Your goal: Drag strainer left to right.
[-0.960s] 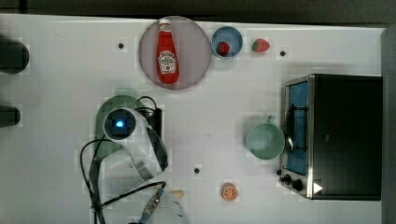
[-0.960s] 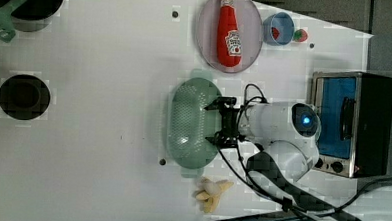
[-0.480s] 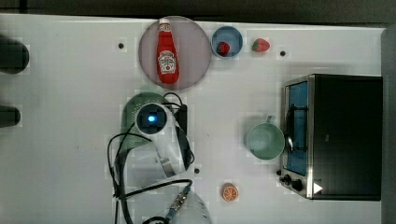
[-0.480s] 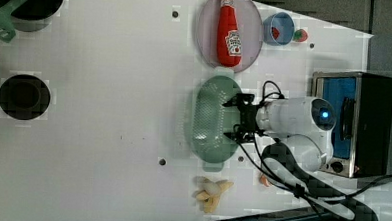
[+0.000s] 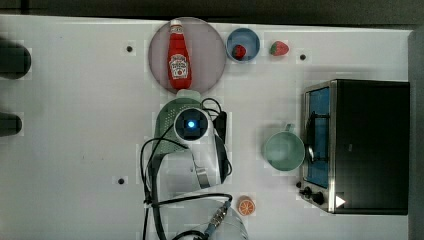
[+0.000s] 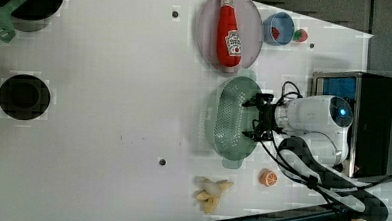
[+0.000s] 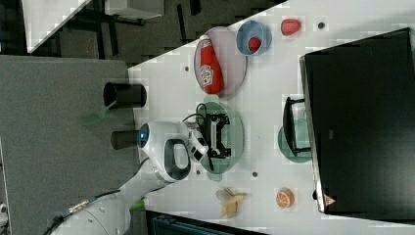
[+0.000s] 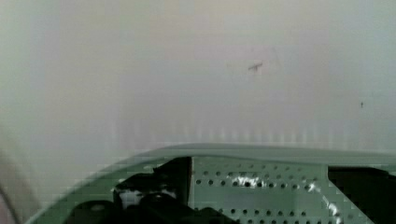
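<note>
Pale green strainer [image 6: 228, 119] lying on white table [image 6: 108, 136] at centre right of the left view's frame, directly below pink plate [image 6: 207, 36] carrying red ketchup bottle [image 6: 230, 32]. Pincer [image 6: 251, 118] lowered into the strainer's bowl, fingers [image 6: 249, 102] spread wide apart, nothing seen clamped between them. White arm [image 6: 316, 116] reaching in from the left view's right edge, with black cables looped beneath. In the top view, strainer [image 5: 167, 117] at frame centre, mostly covered by the arm [image 5: 192, 125], one tab handle poking out just under the plate [image 5: 215, 50]. In the right view, strainer [image 7: 237, 132] at frame centre with pincer [image 7: 218, 136] inside the bowl. In the wrist view, perforated strainer wall [image 8: 261, 186] across the lower frame, bare table [image 8: 187, 70] beyond.

Teal mug [image 5: 284, 151] right of centre in the top view, well apart from the strainer and just beside black toaster oven [image 5: 370, 145]. Blue bowl [image 5: 243, 44] with a strawberry inside, and a second strawberry [image 5: 279, 48], along the top view's upper edge. Orange slice [image 5: 245, 205] near the top view's lower edge. Peeled banana [image 6: 211, 191] below the strainer in the left view. Black pot with green spatula [image 6: 2, 24] at the left view's upper left corner.
</note>
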Motion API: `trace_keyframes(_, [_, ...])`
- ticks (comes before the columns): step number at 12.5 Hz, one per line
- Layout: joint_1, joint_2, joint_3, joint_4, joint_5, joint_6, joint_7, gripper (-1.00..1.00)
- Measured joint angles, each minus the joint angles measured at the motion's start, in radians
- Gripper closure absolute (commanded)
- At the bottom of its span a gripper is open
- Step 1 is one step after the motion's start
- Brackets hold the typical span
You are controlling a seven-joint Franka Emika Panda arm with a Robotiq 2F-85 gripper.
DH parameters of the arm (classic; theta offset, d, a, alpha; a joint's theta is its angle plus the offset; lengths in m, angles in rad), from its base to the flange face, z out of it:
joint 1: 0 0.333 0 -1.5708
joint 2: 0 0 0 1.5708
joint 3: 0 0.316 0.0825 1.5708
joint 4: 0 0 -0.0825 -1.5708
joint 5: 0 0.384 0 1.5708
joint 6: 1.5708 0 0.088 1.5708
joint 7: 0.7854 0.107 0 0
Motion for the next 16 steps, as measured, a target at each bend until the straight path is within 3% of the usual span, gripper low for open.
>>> trace_keyframes(16, [-0.006,-0.022,-0.24,0.008,0.015,0.044,-0.31,-1.0])
